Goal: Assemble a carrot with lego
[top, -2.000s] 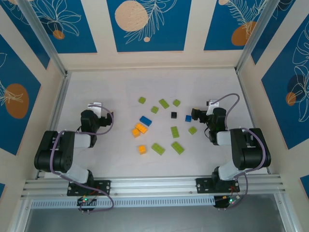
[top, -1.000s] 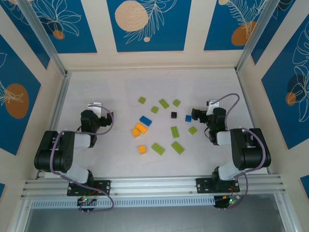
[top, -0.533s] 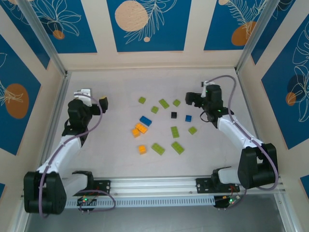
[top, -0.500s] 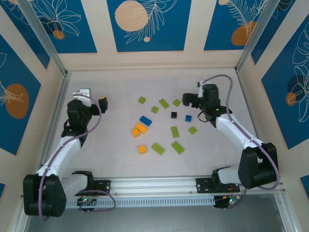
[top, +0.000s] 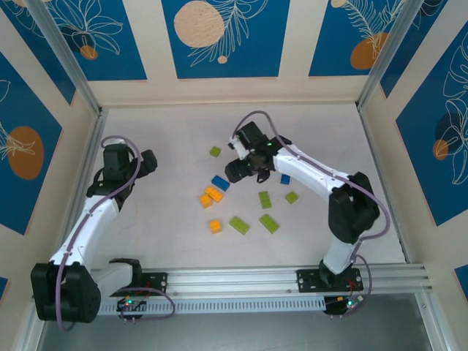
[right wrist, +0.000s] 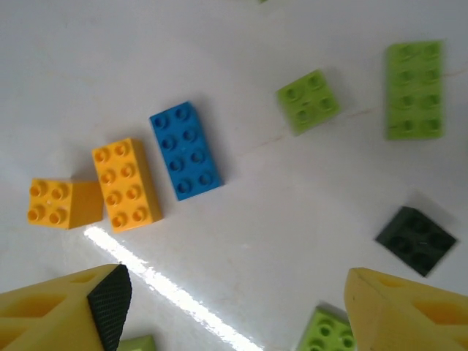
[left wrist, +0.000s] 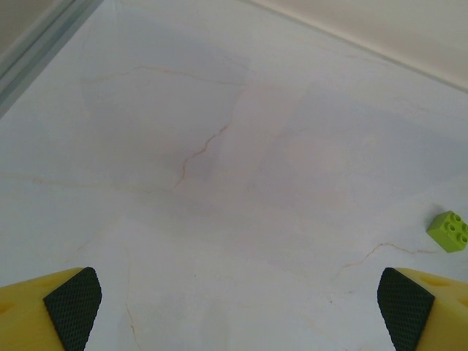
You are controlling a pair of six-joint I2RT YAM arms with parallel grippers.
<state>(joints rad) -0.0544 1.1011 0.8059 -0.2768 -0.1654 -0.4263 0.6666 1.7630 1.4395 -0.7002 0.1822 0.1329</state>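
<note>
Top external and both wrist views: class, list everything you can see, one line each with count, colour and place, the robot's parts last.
Lime green studded plastic bricks: at least seven, lime green, scattered mid-table.
Orange studded plastic bricks: three, orange, left of most green ones; two close together.
Blue studded plastic bricks: two, blue, one beside the orange pair, one farther right.
Small black plastic brick: one, black, among the green ones.
Table: one, pale marbled, under everything.
Wall panels: several, blue and cream, around the table.
Arms: two, white and black; left arm at the left side, right arm reaching to the middle.
Claws: two, yellow with black pads, both open; left claw over bare table, right claw over the bricks.
</note>
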